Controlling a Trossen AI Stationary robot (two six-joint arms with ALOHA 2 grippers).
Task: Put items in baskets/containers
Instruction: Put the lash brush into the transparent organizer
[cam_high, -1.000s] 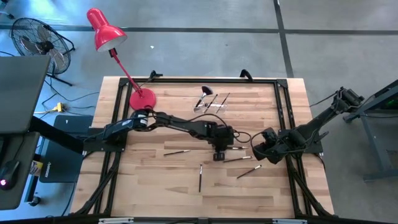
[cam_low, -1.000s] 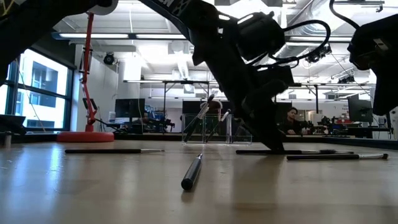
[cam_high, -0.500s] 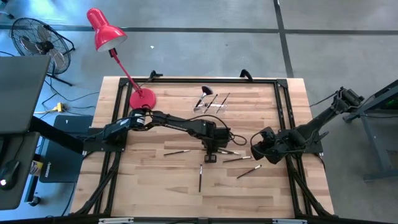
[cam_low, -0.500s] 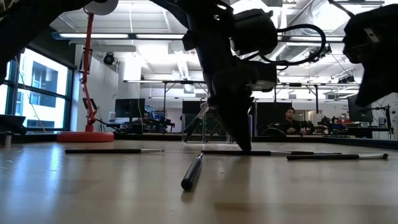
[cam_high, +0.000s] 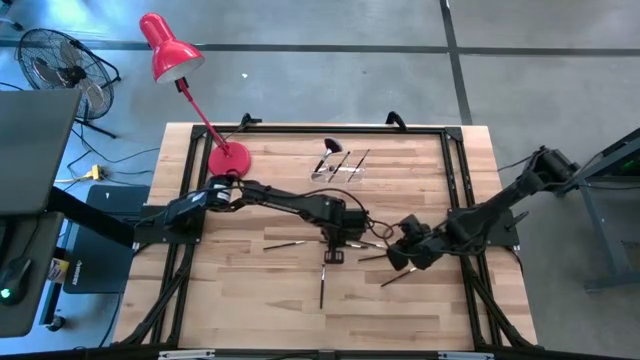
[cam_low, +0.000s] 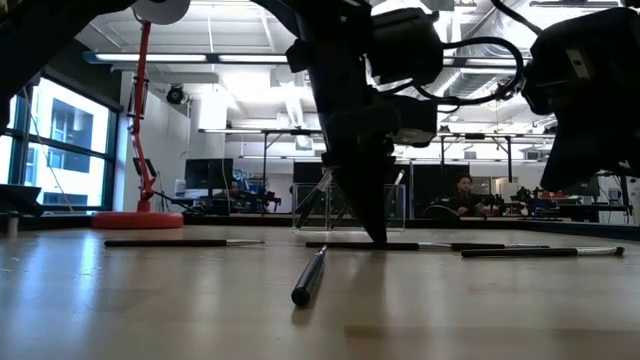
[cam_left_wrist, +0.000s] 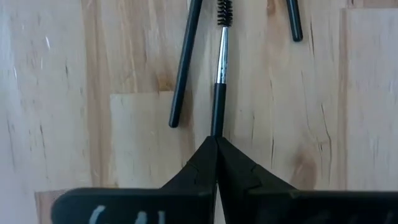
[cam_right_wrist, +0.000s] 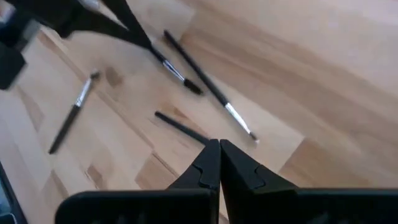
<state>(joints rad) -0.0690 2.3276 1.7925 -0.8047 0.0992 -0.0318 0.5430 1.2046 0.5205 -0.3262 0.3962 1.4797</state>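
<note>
My left gripper (cam_high: 334, 252) (cam_left_wrist: 216, 139) points down at the table's middle, shut on a thin dark brush (cam_left_wrist: 220, 68) with a small bristly head (cam_left_wrist: 224, 9). My right gripper (cam_high: 397, 256) (cam_right_wrist: 217, 144) is shut and hovers above the table just right of it, over loose brushes (cam_right_wrist: 208, 87). More brushes lie flat on the wood (cam_high: 285, 243) (cam_high: 322, 285) (cam_high: 400, 275). The clear holder (cam_high: 340, 165) (cam_low: 350, 205) stands near the far edge with several brushes leaning in it, one with a dark fan head (cam_high: 329, 147). My left gripper pinches the brush partway along its handle (cam_left_wrist: 216, 124) between its two fingertips. It comes from above, pointing down, and its tip meets the table (cam_low: 378, 238). The brush lies flat on the wood, stretching away from the fingers.
A red desk lamp stands with its round base (cam_high: 228, 158) at the table's far left. A black frame (cam_high: 445, 135) runs round the table top. Bare wood lies along the near edge (cam_high: 300, 320). A person sits far off in the room (cam_low: 465, 195).
My left gripper has slid along the table toward its left edge, now shut and pointing down, and the brush at its tip has slid with it. My right gripper has moved toward the left and a little toward the near edge, closing on the left gripper.
</note>
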